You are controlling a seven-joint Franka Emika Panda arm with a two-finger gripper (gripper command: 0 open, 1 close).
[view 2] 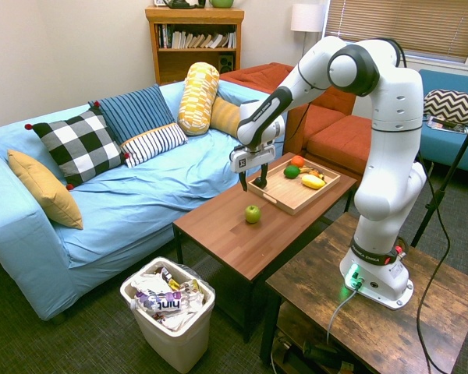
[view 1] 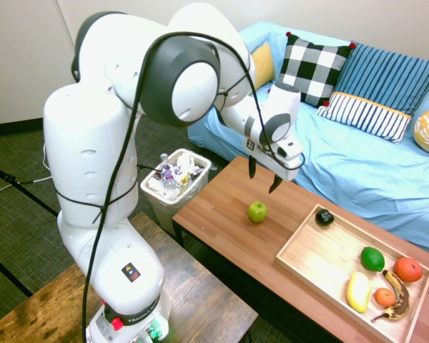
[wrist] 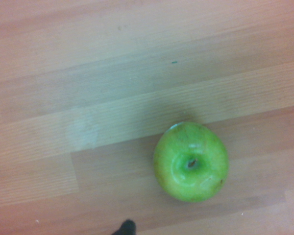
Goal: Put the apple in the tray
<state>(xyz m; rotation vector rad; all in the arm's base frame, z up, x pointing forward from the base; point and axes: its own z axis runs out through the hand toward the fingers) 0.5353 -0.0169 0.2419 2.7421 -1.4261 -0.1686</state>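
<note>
- Sitting at lower left of the second exterior view, a white plastic bin (view 2: pixel 168 312) is stuffed with crumpled wrappers and paper; the first exterior view shows a clear bottle among them.
- Left of centre in that view, a blue fabric sofa (view 2: pixel 132 195) carries soft cushions: a mustard one, a black-and-white check one (view 2: pixel 79 146), striped blue ones and a yellow patterned bolster.
- At centre, a long table (view 2: pixel 242 234) has a smooth top of reddish-brown wood planks; the wrist view shows its straight grain lines.
- On the bare tabletop, about mid-frame in both exterior views, the apple (view 1: pixel 257 211) stands alone, well apart from the tray. It is round, glossy, yellow-green, with a dimpled top seen clearly in the wrist view (wrist: pixel 191 162).
- Above the apple, not touching it, the gripper (view 1: pixel 262 175) hangs with its two dark fingers spread wide, clasping nothing.
- At lower right of the first exterior view, the tray (view 1: pixel 316 251) is a shallow light-wood rectangle with a low rim, lying on the right end of the table.
- Inside it: a small dark lump (view 1: pixel 324 217) at the corner nearest the apple, a green oval fruit (view 1: pixel 372 259), an orange-red round fruit (view 1: pixel 407 269), a yellow fruit (view 1: pixel 358 291), a smaller orange one (view 1: pixel 385 296) and a browned banana (view 1: pixel 398 296). Much of its floor is bare.
</note>
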